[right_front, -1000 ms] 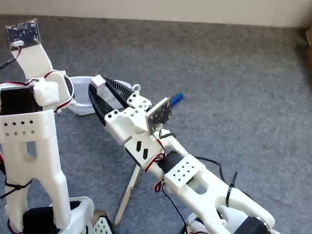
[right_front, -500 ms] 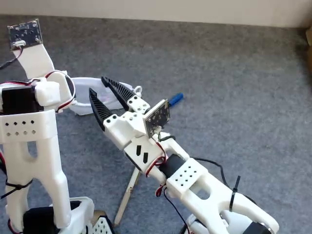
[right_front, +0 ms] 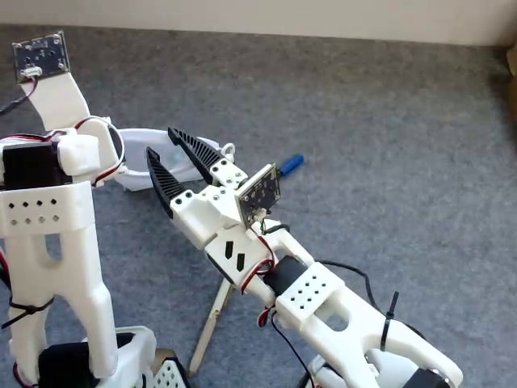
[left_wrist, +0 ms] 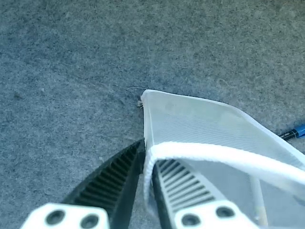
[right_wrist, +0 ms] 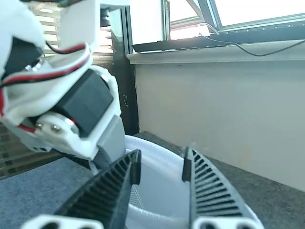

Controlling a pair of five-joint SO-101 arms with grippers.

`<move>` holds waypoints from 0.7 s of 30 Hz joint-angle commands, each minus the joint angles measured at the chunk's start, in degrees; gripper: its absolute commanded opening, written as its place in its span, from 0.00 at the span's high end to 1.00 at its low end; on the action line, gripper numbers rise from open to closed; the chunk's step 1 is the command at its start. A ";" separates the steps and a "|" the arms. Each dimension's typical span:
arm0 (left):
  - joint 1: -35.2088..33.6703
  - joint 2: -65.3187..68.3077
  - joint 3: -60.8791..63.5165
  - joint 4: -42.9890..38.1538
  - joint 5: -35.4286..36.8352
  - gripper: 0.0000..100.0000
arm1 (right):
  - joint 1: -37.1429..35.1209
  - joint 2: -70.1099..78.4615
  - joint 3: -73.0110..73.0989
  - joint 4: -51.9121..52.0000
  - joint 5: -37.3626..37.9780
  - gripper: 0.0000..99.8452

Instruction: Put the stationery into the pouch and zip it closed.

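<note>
Grey felt-like cloth covers the counter [right_front: 404, 121], and above it hangs the white mesh pouch [right_front: 139, 171], well toward the left arm's side. The left gripper [left_wrist: 144, 145] is pressed together on the pouch's rim, holding the mouth up and open. The right gripper [right_front: 161, 144] hangs with its jaws spread just above that opening and nothing between them; from its own wrist the pouch's white rim [right_wrist: 157, 157] sits right beneath the fingertips. A blue pen [right_front: 291, 163] lies on the cloth beside the right arm, outside the pouch, and a pale wooden stick [right_front: 212, 315] lies nearer the arm bases, so the filling looks unfinished. The main risk is the thin mesh: the left grip has only the edge, and if the right arm brushes the rim while turning away toward the pen, the fabric could slip free and the mouth collapse. The pen lies partly under the right arm, so a blind reach may nudge or roll it away.
</note>
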 commanded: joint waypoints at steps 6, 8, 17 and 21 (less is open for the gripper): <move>0.57 0.66 0.66 -1.14 0.53 0.99 | 1.45 -1.71 -1.10 18.59 0.18 0.87; -0.57 0.66 0.66 -1.14 0.53 0.99 | 2.33 -4.79 -2.33 22.02 0.18 0.87; -1.36 0.66 0.57 -2.02 0.62 0.99 | 3.12 -23.43 -4.09 43.12 0.44 0.87; -1.36 0.66 0.57 -2.02 0.62 0.99 | 3.21 -29.14 -8.66 53.76 0.44 0.87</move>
